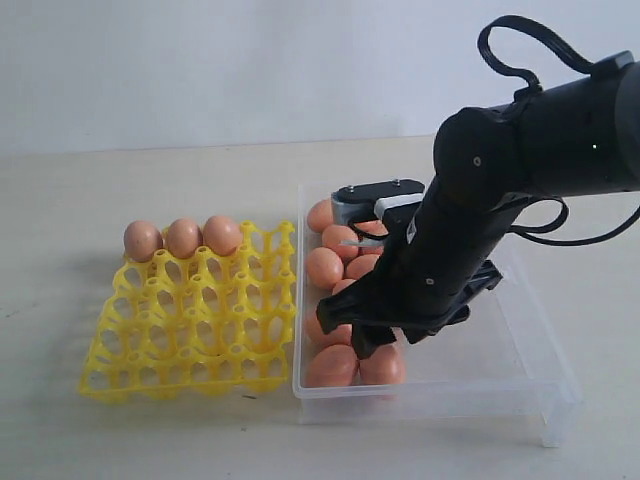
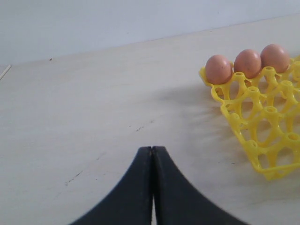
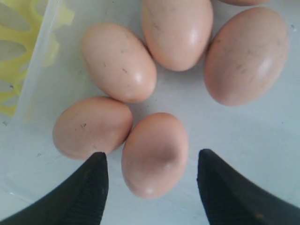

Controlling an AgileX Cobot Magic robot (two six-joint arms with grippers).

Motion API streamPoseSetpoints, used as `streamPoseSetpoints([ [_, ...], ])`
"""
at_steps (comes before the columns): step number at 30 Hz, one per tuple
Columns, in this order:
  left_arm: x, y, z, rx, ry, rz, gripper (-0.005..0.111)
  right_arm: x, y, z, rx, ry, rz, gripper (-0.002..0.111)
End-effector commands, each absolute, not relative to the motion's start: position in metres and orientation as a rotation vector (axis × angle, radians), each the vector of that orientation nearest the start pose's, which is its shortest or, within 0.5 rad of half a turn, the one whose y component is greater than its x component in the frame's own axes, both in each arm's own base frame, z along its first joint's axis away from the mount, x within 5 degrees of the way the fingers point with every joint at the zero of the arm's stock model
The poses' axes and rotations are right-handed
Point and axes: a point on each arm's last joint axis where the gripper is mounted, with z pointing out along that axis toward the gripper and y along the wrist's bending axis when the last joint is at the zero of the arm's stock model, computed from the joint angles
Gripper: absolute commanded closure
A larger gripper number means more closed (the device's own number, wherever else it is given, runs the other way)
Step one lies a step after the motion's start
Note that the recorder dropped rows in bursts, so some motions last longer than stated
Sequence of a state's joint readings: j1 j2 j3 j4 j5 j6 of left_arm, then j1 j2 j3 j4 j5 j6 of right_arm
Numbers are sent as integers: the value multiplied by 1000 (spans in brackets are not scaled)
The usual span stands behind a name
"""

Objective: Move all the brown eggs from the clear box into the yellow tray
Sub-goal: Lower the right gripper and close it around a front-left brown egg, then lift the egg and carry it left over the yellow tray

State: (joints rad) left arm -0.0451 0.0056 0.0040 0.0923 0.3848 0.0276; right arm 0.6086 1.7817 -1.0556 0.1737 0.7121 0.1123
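Observation:
Three brown eggs (image 1: 182,238) sit in the left part of the back row of the yellow tray (image 1: 190,345). Several more brown eggs (image 1: 324,267) lie loose along the left side of the clear box (image 1: 440,405). My right gripper (image 1: 362,343) hangs low over the front eggs in the box. In the right wrist view that gripper (image 3: 151,158) is open, with one egg (image 3: 154,145) lying between its fingertips (image 3: 99,168), untouched, on the box floor. Other eggs (image 3: 119,61) lie just beyond it. My left gripper (image 2: 152,149) is shut and empty above bare table, off to one side of the tray (image 2: 262,136).
The right arm (image 1: 520,160) and its cable arch over the box and hide some eggs. The right half of the box floor (image 1: 490,350) holds nothing. The box's left wall (image 3: 40,61) stands close against the tray. A pale table (image 2: 93,103) lies under everything.

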Motion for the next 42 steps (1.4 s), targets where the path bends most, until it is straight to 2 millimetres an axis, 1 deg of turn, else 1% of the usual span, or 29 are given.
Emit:
streamPoseSetpoints([
  [1, 53, 0, 179, 121, 1857, 69, 107, 269, 196, 165, -538, 2922, 287, 53],
  [6, 53, 0, 179, 121, 1857, 69, 107, 270, 198, 148, -532, 2975, 271, 53],
  [15, 53, 0, 179, 121, 1857, 69, 107, 276, 201, 140, -508, 2943, 285, 54],
  [18, 53, 0, 179, 121, 1857, 69, 107, 276, 201, 127, -510, 2977, 265, 54],
  [22, 53, 0, 179, 121, 1857, 69, 107, 280, 203, 121, -499, 2949, 271, 54],
  [23, 53, 0, 179, 121, 1857, 69, 107, 281, 203, 122, -496, 2938, 276, 55],
  [24, 53, 0, 179, 121, 1857, 69, 107, 282, 204, 123, -496, 2923, 281, 60],
  [26, 53, 0, 179, 121, 1857, 69, 107, 284, 205, 127, -538, 2878, 289, 76],
  [27, 53, 0, 179, 121, 1857, 69, 107, 285, 205, 131, -552, 2846, 292, 88],
  [28, 53, 0, 179, 121, 1857, 69, 107, 286, 205, 135, -577, 2816, 292, 96],
  [29, 53, 0, 179, 121, 1857, 69, 107, 287, 205, 140, -646, 2778, 289, 108],
  [31, 53, 0, 179, 121, 1857, 69, 107, 287, 205, 147, -667, 2748, 294, 108],
  [37, 53, 0, 179, 121, 1857, 69, 107, 285, 204, 161, -658, 2711, 312, 108],
  [40, 53, 0, 179, 121, 1857, 69, 107, 285, 204, 176, -639, 2653, 338, 108],
  [42, 53, 0, 179, 121, 1857, 69, 107, 286, 205, 192, -610, 2581, 369, 108],
])
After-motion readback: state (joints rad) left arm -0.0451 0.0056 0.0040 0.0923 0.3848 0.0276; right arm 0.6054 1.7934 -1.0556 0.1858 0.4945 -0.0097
